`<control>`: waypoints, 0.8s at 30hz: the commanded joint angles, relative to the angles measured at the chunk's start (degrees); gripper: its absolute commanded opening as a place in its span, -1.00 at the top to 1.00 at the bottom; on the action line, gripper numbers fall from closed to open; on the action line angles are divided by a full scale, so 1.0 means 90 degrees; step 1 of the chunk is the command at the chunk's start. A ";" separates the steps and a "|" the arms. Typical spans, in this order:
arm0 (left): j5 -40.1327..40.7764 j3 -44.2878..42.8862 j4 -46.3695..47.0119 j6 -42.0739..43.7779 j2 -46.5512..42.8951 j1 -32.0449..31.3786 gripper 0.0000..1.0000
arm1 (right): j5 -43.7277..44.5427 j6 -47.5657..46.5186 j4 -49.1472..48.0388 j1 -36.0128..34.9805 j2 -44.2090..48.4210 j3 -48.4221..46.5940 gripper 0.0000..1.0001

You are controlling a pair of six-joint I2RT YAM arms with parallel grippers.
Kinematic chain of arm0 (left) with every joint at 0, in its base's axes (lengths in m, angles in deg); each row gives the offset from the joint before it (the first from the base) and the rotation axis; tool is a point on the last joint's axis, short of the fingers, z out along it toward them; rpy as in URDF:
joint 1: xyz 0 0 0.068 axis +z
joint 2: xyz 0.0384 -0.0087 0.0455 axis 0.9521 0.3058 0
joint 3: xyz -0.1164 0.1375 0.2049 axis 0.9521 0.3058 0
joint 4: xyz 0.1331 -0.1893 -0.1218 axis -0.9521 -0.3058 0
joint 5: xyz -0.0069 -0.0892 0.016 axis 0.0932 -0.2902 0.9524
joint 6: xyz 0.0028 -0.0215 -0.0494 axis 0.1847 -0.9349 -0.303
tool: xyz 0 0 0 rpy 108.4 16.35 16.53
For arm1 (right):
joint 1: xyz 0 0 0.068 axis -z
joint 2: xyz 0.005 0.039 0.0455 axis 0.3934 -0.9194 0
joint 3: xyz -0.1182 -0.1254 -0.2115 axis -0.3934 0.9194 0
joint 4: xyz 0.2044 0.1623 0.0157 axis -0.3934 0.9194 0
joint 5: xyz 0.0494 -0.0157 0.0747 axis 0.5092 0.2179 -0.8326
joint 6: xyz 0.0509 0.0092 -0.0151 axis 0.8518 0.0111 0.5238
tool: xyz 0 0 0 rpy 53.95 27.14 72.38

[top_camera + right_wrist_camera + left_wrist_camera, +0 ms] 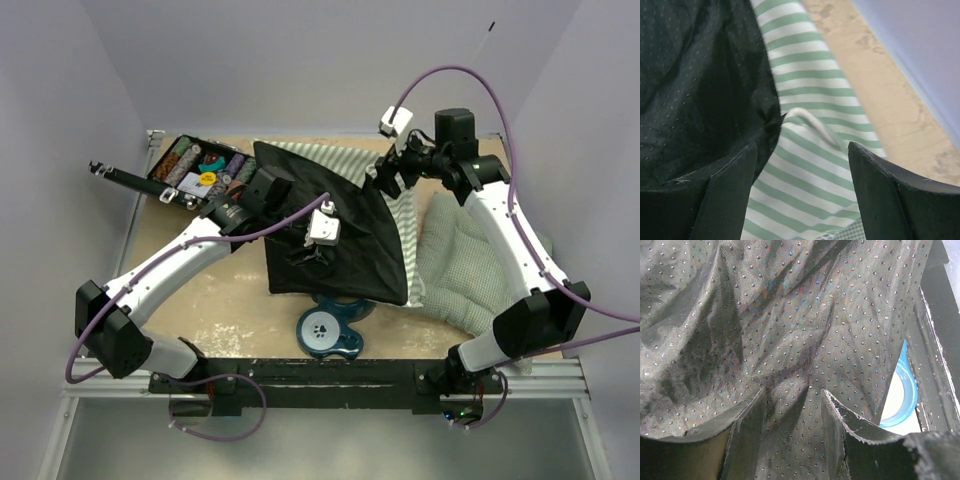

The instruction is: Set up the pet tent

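Right claw (801, 145) is hanging released over the tent (370, 250), green-and-white stripes filling its view. Left claw (793, 390), released too, is facing the dotted black tent fabric. The tent is lying mid-bench (230, 300) toward the far edge. A yellow label in the case (200, 170) is blurring, unreadable.

Dotted black pet tent (790, 315) fabric hangs behind the parted left gripper (793, 395) (blue rim (912, 390), right).

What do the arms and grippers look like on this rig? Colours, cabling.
Both alike: left arm and right arm have white link shells, black joints. A purple cable loops to a small white camera box at each wrist. Fingers of left gripper and right gripper: black, flat, scuffed edges.
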 commanded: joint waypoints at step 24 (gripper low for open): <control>0.0640 -0.1142 0.1136 -0.0419 0.0312 0.1776 -0.04 | -0.2273 0.4652 -0.3833 0.1169 0.2128 0.1870 1.00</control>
